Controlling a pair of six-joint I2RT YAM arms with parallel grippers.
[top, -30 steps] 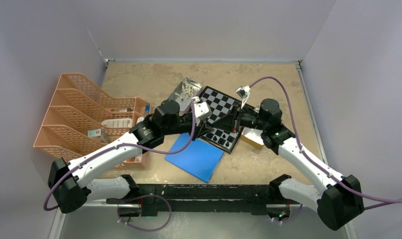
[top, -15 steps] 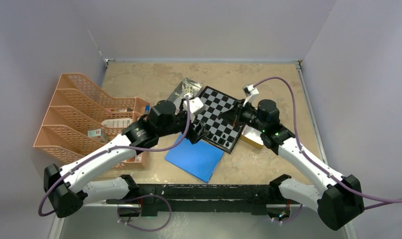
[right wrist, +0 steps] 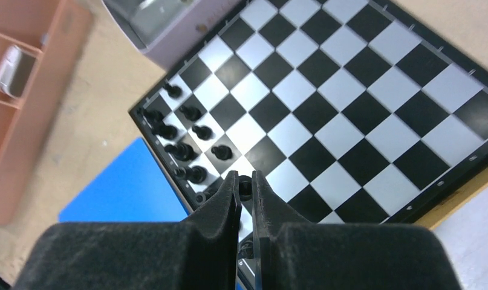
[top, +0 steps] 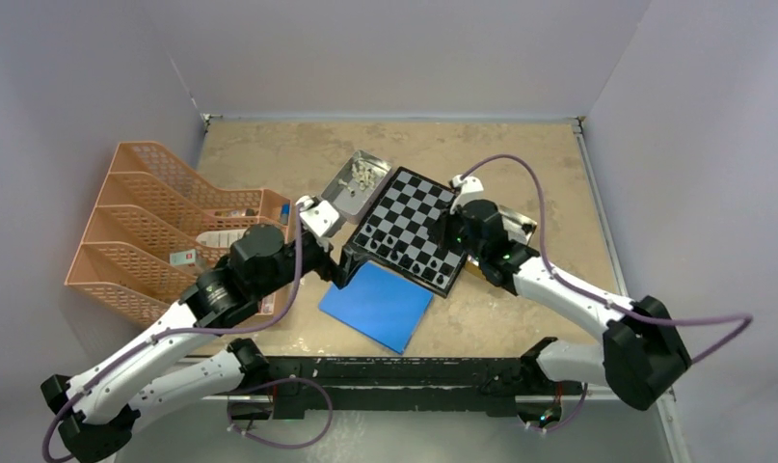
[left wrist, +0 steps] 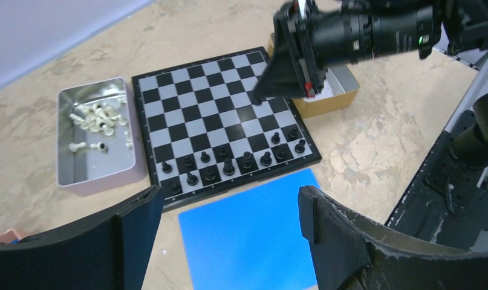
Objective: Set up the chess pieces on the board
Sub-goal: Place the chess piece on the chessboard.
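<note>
The board (top: pixel 418 203) lies tilted at the table's middle, with several black chess pieces (left wrist: pixel 229 164) in the two rows along its near edge. Cream chess pieces (left wrist: pixel 96 118) lie in a metal tin (left wrist: pixel 69 172) beside the board. My left gripper (left wrist: pixel 229 208) is open and empty, hovering off the board's near-left corner over a blue sheet (left wrist: pixel 253 235). My right gripper (right wrist: pixel 245 184) is shut on a small black chess piece (right wrist: pixel 245 186), held low over the board (right wrist: pixel 350 103) by the black rows (right wrist: pixel 187 145). The left wrist view shows the right gripper (left wrist: pixel 257 96) reaching in from the right over the board.
An orange file rack (top: pixel 173 222) stands at the left. The tin (top: pixel 351 183) touches the board's far-left side. An open yellowish box (left wrist: pixel 332 99) sits at the board's right side. The blue sheet (top: pixel 377 304) lies just in front of the board.
My left gripper opened and drew back from the board's near rows toward the left. My right gripper, still shut, swung lower over the board.
</note>
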